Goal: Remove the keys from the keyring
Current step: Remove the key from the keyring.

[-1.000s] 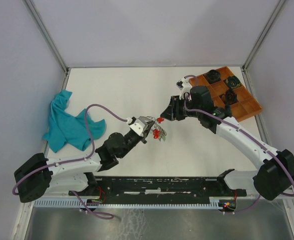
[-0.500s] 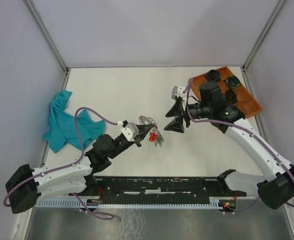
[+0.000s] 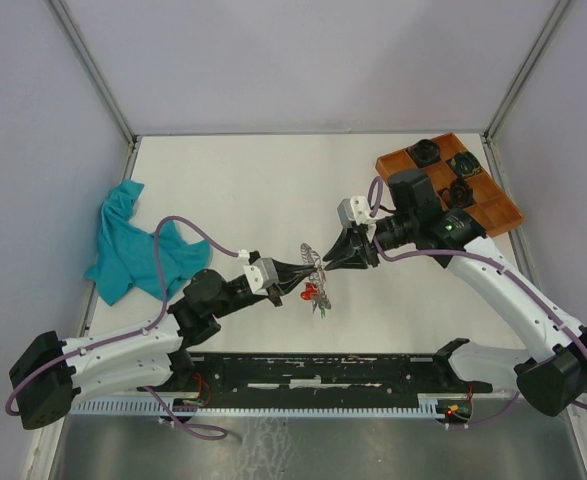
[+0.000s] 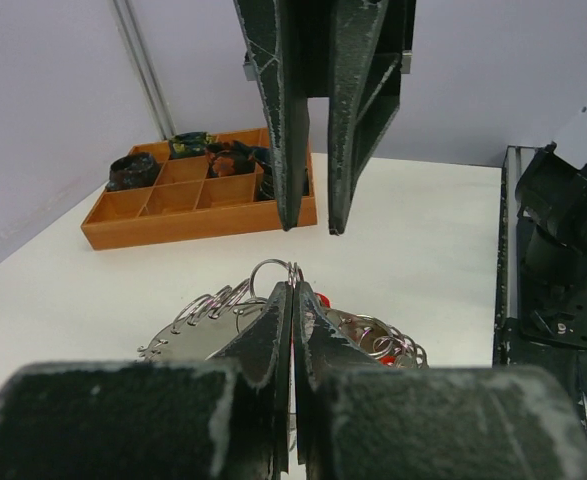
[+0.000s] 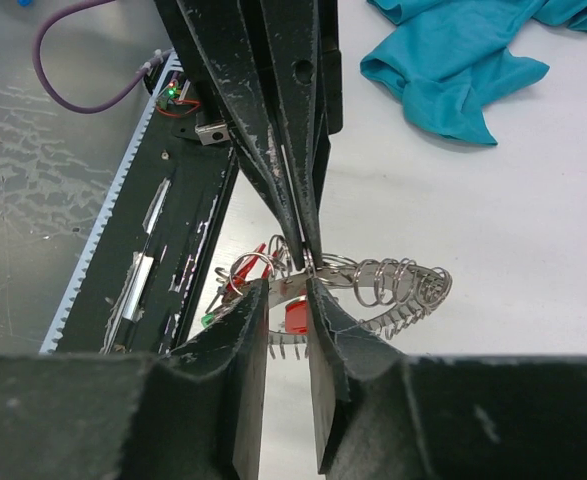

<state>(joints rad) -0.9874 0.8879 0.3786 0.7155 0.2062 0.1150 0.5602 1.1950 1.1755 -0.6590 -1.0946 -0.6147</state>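
The left gripper (image 3: pixel 299 270) is pinched fully together on the rim of the keyring (image 5: pixel 403 285), holding that coiled wire loop up off the counter (image 3: pixel 233 180), over its middle and somewhat toward the near edge. Held this way the ring is steady and the keys (image 3: pixel 314 292) hang free beneath it, where a second gripper can get at them. The right gripper (image 4: pixel 313 228) faces the left one tip to tip, its jaws a narrow gap apart and clamped on nothing I can make out. From its own camera a red tag (image 5: pixel 295 318) sits in line with that gap, but whether it is touched cannot be told. My reading is that it is lining up to pinch one key and work it off the coil. Counted: one keyring; two red tags and one green tag (image 5: pixel 208 320) show, though the keys overlap too much for a sure number. One orange tray (image 3: pixel 493 212) holding four dark items (image 3: pixel 423 152) lies at the far right corner, and one teal cloth (image 3: pixel 133 250) lies by the left edge.
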